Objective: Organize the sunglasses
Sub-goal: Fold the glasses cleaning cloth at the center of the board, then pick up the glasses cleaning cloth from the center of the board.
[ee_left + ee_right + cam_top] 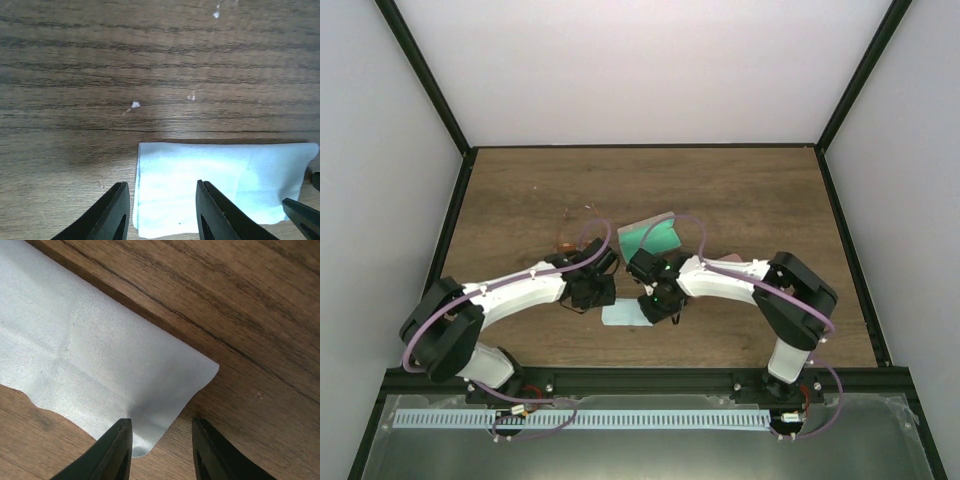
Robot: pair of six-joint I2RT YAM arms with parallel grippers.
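Observation:
Only one pair of sunglasses (563, 246) shows: a bit of orange lens and thin wire peeking out beyond my left arm in the top view. A light blue cloth (623, 314) lies flat on the table between my two grippers. My left gripper (162, 202) is open, low over the cloth (220, 182), its fingers either side of the cloth's left edge. My right gripper (162, 442) is open too. Its left finger (116, 450) rests at a corner of the cloth (90, 360), and the other is over bare wood. Neither gripper holds anything.
A teal-green flat thing with a pale edge (653, 236) lies just beyond the right gripper (660, 298). The left gripper (590, 290) sits close beside it, the cloth between them. The right gripper's fingertip (304, 220) shows at the left wrist view's right edge. Black frame rails border the wooden table (740, 200).

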